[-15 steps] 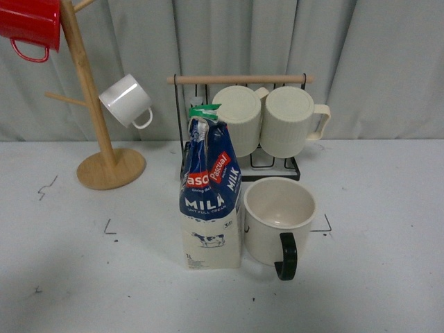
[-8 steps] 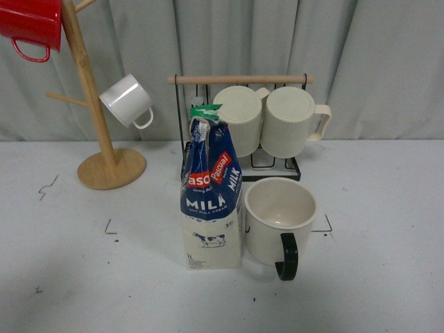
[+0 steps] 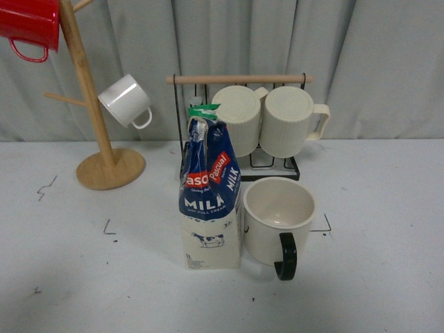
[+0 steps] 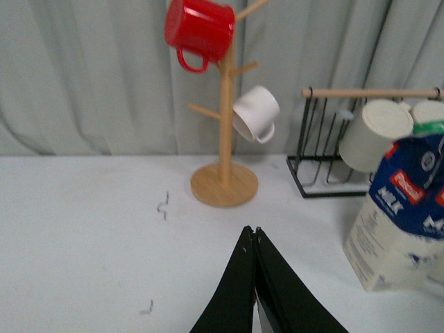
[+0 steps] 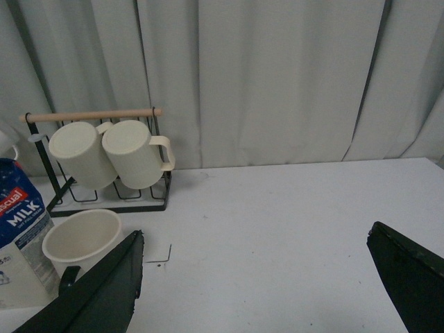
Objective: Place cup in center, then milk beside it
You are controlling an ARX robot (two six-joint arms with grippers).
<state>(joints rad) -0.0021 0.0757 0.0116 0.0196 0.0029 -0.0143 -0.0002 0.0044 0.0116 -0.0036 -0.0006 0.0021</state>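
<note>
The cup (image 3: pixel 279 218), a wide cream mug with a black handle, stands upright in the middle of the white table (image 3: pixel 388 277). The milk (image 3: pixel 210 191), a tall blue-and-cream carton with a green cap, stands upright against the cup's left side. Neither gripper shows in the front view. In the left wrist view my left gripper (image 4: pixel 252 232) is shut and empty, with the milk (image 4: pixel 406 215) off to the right. In the right wrist view my right gripper (image 5: pixel 254 236) is wide open and empty, with the cup (image 5: pixel 82 239) and milk (image 5: pixel 21 229) off to one side.
A black wire rack (image 3: pixel 239 125) with a wooden bar holds two ribbed cream mugs (image 3: pixel 274 125) behind the cup. A wooden mug tree (image 3: pixel 104 149) at the back left carries a red mug (image 3: pixel 28 24) and a small white mug (image 3: pixel 126 102). Grey curtains hang behind.
</note>
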